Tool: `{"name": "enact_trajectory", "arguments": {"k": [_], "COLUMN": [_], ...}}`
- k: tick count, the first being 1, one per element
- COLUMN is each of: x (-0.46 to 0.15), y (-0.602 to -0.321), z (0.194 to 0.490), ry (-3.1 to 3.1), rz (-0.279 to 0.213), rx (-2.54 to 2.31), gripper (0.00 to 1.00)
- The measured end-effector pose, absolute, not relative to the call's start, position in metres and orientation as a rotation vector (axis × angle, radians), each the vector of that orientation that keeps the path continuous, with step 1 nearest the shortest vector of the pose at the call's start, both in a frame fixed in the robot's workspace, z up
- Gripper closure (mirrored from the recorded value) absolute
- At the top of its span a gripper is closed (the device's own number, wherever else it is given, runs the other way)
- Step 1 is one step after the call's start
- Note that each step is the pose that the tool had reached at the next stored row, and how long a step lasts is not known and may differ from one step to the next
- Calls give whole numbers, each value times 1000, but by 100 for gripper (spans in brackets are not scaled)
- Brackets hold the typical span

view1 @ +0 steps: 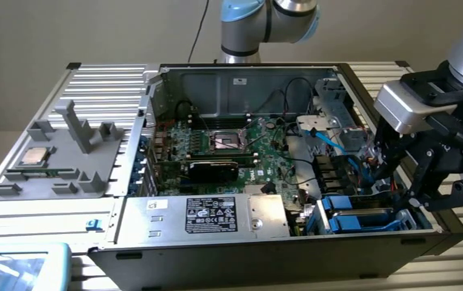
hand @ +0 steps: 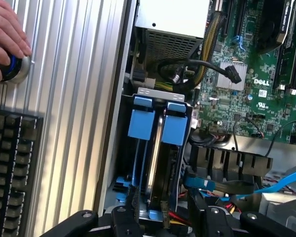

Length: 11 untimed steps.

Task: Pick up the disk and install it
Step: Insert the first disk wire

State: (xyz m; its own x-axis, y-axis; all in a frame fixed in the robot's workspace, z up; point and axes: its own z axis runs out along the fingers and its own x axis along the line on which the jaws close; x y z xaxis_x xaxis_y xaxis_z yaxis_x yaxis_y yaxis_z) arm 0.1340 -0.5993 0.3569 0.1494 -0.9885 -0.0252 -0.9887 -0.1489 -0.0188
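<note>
Gripper (hand: 165, 210) above the open computer case (view1: 240, 66) on a ribbed metal counter (hand: 74, 98).
Jaws wide apart, gripping nothing, close over the blue-framed disk (hand: 175, 123) in its bay.

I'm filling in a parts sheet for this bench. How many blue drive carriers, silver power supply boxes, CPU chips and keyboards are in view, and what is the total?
Blue drive carriers: 2
Silver power supply box: 1
CPU chip: 1
Keyboard: 1
Total: 5
</note>
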Motion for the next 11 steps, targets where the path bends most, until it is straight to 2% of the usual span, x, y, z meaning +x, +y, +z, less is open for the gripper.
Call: {"name": "enact_trajectory", "arguments": {"k": [11], "x": [144], "y": [-599], "z": [355], "ry": [2028], "rz": [56], "rx": [-2389], "gripper": [49]}}
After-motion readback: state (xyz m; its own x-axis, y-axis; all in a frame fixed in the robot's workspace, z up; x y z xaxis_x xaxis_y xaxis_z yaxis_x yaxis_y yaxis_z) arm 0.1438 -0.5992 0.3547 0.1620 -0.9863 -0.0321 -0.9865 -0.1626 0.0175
